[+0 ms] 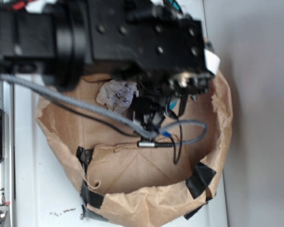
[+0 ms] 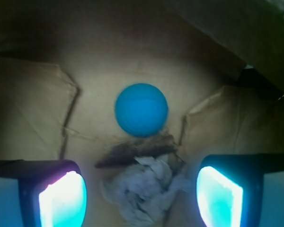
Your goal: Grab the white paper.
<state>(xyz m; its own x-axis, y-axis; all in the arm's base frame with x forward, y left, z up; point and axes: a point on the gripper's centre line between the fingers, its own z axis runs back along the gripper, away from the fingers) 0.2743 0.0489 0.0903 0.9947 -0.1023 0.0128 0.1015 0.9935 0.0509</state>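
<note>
White paper between spread gripper fingers; bark piece, teal ball just beyond.

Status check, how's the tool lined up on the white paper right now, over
Tool open, fingers either side of the white paper. Not gripped yet. Dark bark piece and teal ball just beyond it, inside the brown paper bag.
</note>
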